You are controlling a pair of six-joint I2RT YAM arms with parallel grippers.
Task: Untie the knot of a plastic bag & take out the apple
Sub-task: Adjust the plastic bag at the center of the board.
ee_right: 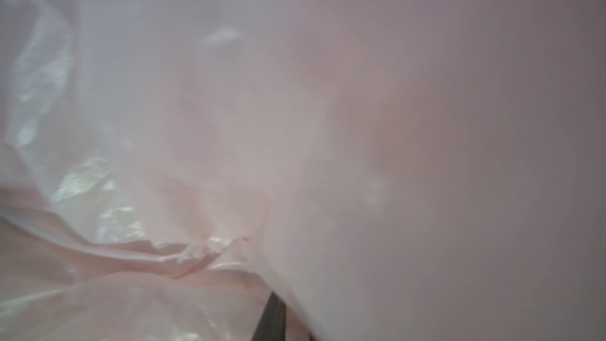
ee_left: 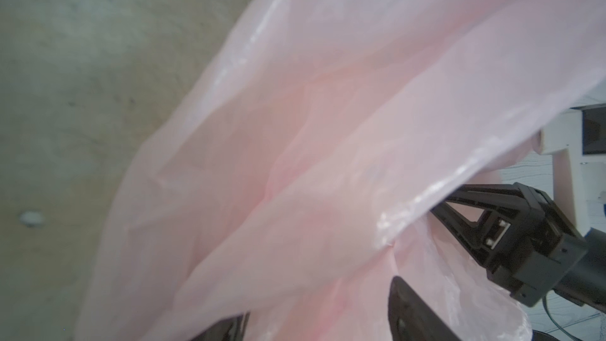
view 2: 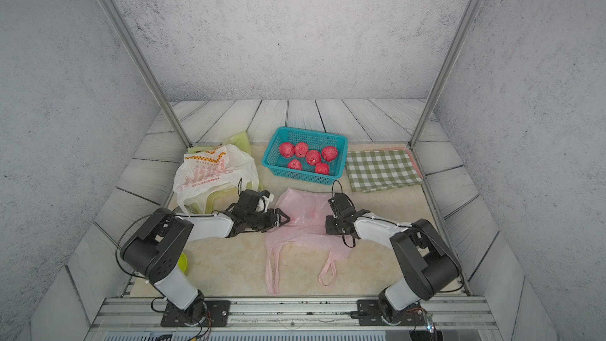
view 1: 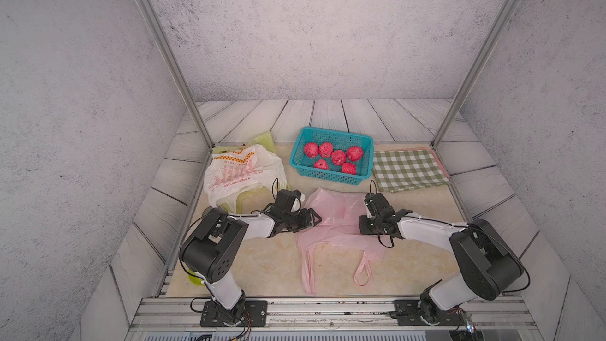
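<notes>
Pink bag: laid on beige mat, centre, between both grippers. Handles seen unknotted, trailing loose toward robot base. Contents not discernible through film.
Left gripper: at bag's left edge, jaws spread, film draped between fingers.
Right gripper: at bag's right edge, wrapped in film; jaws nearly closed; whether they are moving cannot be told.
Apples: six, red, contained in teal basket behind bag.
White printed bag: near left arm.
Checked cloth: just beside basket.
</notes>
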